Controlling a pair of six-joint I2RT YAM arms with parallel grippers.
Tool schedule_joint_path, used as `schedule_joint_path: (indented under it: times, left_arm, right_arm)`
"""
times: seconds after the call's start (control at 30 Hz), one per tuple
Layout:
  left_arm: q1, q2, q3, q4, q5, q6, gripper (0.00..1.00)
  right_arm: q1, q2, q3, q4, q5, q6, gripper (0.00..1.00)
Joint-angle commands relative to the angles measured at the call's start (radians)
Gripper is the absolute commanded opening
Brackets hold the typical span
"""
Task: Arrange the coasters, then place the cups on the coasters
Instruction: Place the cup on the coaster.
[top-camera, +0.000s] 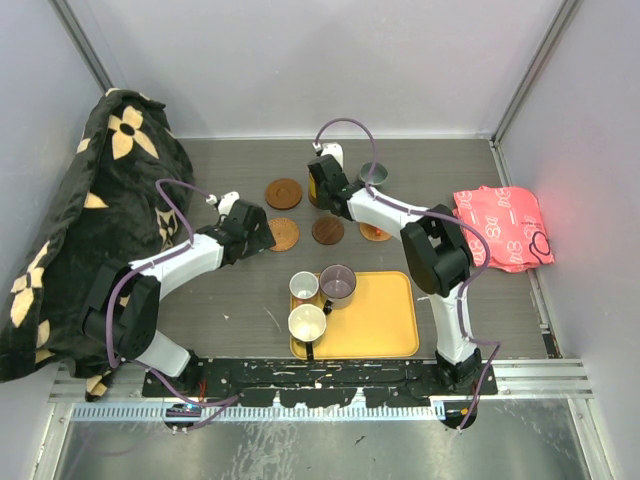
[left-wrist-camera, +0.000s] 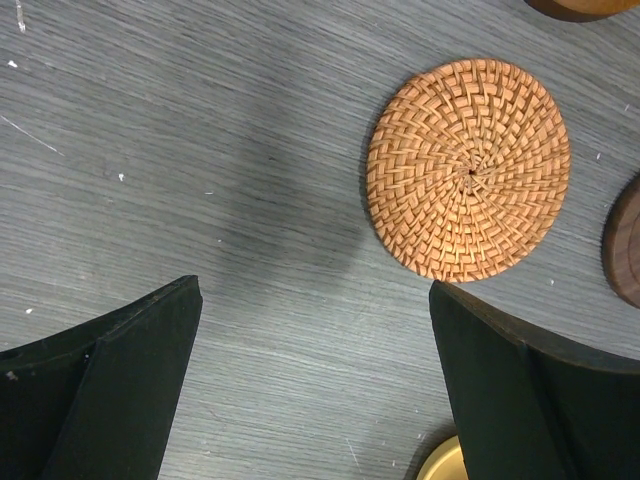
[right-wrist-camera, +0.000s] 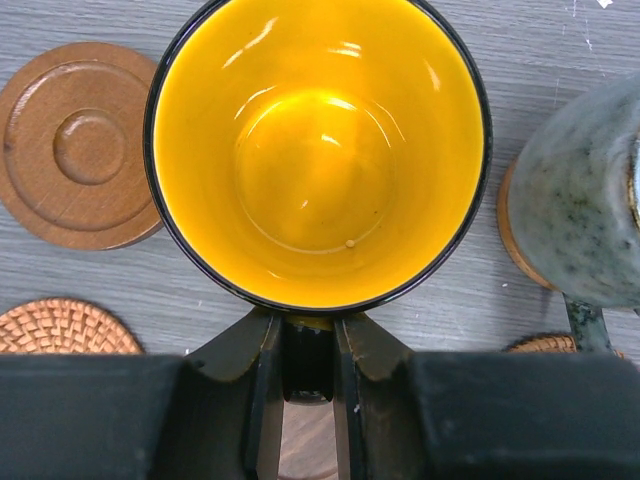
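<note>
My right gripper (right-wrist-camera: 308, 345) is shut on the handle of the orange-yellow cup (right-wrist-camera: 318, 150); from above that gripper (top-camera: 322, 186) is near the back of the table. A ridged brown coaster (right-wrist-camera: 80, 145) lies left of the cup. The grey-green cup (right-wrist-camera: 585, 200) stands on a coaster (right-wrist-camera: 508, 235) to its right. My left gripper (left-wrist-camera: 312, 290) hangs open over bare table beside a woven orange coaster (left-wrist-camera: 468, 168). A dark brown coaster (top-camera: 328, 231) lies right of the woven one (top-camera: 283, 233). What lies under the held cup is hidden.
The yellow tray (top-camera: 385, 320) near the front carries a white cup (top-camera: 303, 287), a purple-grey cup (top-camera: 338, 284) and a cream cup (top-camera: 307, 322). A black patterned cloth (top-camera: 90, 220) covers the left side. A red bag (top-camera: 500, 227) lies at the right.
</note>
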Motion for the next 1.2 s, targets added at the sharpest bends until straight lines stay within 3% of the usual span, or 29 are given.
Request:
schedule_joint_path:
  times: [0.0,1.17]
  left_arm:
    - [0.006,0.001,0.012,0.044,-0.020,-0.001,0.98]
    - [0.019,0.019,0.017,0.045,-0.005,-0.009,0.98]
  right_arm:
    - [-0.013,-0.016,0.083,0.106,0.028,-0.019,0.00]
    - [-0.022,0.062,0.153,0.045,0.030,0.018,0.00]
